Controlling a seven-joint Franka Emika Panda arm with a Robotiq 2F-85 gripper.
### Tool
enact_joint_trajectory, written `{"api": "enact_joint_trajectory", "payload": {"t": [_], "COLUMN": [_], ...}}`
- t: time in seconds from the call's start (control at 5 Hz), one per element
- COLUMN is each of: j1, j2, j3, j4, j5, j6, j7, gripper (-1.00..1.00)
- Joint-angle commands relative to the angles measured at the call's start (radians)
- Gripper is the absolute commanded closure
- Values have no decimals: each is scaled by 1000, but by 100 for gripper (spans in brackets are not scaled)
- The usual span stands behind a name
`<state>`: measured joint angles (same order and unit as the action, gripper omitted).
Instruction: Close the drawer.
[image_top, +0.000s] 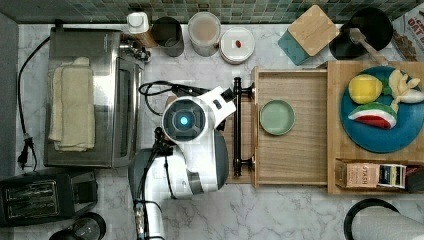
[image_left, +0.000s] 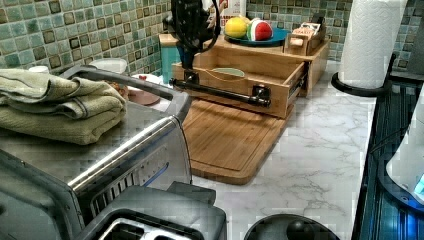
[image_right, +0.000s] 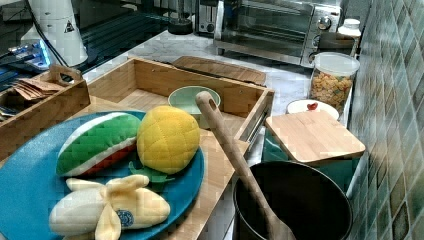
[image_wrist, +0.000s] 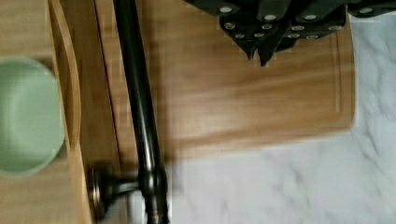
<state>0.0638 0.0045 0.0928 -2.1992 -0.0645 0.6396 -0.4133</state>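
The drawer (image_top: 300, 155) stands pulled out of the wooden cabinet, its light-wood box showing in the left view (image_left: 280, 102) and the right view (image_right: 150, 75). A pale green bowl (image_top: 276, 117) sits inside it. The long black bar handle (image_top: 237, 125) runs across the drawer's front (image_wrist: 70, 102). My gripper (image_wrist: 260, 57) hangs shut over the bamboo cutting board (image_wrist: 233, 102), a short way off the handle (image_wrist: 140, 102), holding nothing. In the left view the gripper (image_left: 187, 65) hovers just above the handle's far end (image_left: 220, 92). In the top view the arm's white wrist (image_top: 192, 122) covers the fingers.
A toaster oven (image_top: 85, 100) with a folded towel stands at the top view's left. On the cabinet top lies a blue plate (image_top: 380, 137) of toy fruit. Jars line the back wall. A paper towel roll (image_left: 372, 40) and a black pot (image_right: 295, 200) with a wooden spoon stand nearby.
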Motion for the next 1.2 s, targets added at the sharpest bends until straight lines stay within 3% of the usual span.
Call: {"api": "enact_joint_trajectory", "payload": {"t": [0.2,0.6,0.8,1.2], "j1": [3,-4,-5,-28], "j2": [96,127,144,183], "j3": [-9,-9,-18,-34], "j4": [17,25,-8,-34], "j5": [-123,-109,-153,-118], "j6": [127,110,162,206], "j7": [50,41,57,-27], "gripper": [100,100,100,100]}}
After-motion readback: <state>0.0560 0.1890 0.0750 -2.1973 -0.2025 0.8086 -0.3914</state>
